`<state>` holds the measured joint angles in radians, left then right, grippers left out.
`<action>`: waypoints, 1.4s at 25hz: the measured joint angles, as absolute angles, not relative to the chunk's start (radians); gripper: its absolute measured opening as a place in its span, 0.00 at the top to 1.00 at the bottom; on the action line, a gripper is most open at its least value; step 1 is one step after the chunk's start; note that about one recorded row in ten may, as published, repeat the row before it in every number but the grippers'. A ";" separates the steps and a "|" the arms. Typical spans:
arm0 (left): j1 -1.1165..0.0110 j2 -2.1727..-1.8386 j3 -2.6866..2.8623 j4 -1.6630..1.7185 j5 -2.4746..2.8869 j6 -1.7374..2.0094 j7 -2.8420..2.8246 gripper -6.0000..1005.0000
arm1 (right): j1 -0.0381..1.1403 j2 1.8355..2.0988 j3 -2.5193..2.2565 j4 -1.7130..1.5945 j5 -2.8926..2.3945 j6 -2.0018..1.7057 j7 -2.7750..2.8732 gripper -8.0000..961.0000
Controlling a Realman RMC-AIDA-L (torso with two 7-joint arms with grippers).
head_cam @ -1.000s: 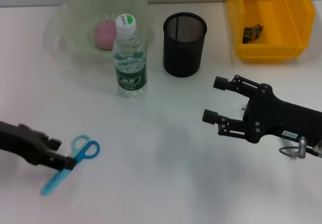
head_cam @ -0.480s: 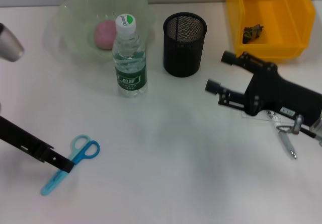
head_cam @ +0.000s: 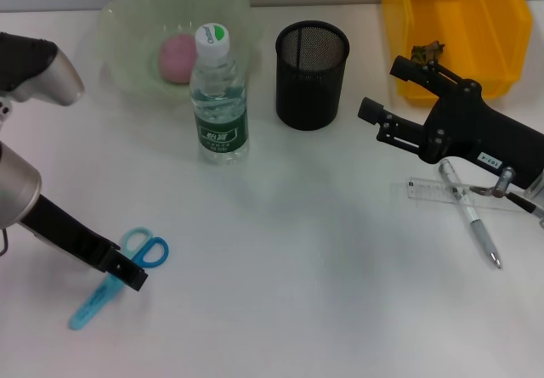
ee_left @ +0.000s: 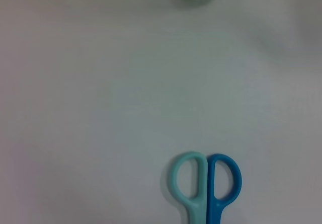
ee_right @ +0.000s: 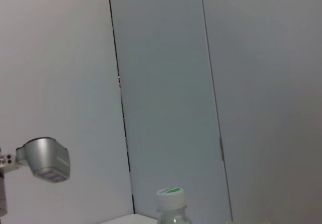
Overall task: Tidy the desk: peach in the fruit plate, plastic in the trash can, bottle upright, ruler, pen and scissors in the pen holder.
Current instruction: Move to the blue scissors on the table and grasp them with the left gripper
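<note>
Scissors with one blue and one pale teal plastic handle [head_cam: 119, 276] lie flat on the white bench [head_cam: 280, 293], well apart from the black mesh pen holder [head_cam: 312, 74]. Left gripper [head_cam: 127, 274] sits over their blades; whether it grips, I cannot tell. Right gripper [head_cam: 393, 89], fingers spread and empty, hovers just beside the holder.
</note>
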<state>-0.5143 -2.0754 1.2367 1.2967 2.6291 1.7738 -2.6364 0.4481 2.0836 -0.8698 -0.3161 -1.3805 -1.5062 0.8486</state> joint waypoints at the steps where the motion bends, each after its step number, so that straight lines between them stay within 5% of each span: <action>1: -0.511 -2.075 1.267 1.299 2.627 1.762 -2.663 0.19 | 0.448 2.084 -0.870 -0.314 -1.379 -1.504 0.849 0.14; 35: -0.517 -2.072 1.389 1.268 2.675 1.696 -2.722 0.19 | 0.462 2.085 -0.870 -0.260 -1.368 -1.497 0.857 0.14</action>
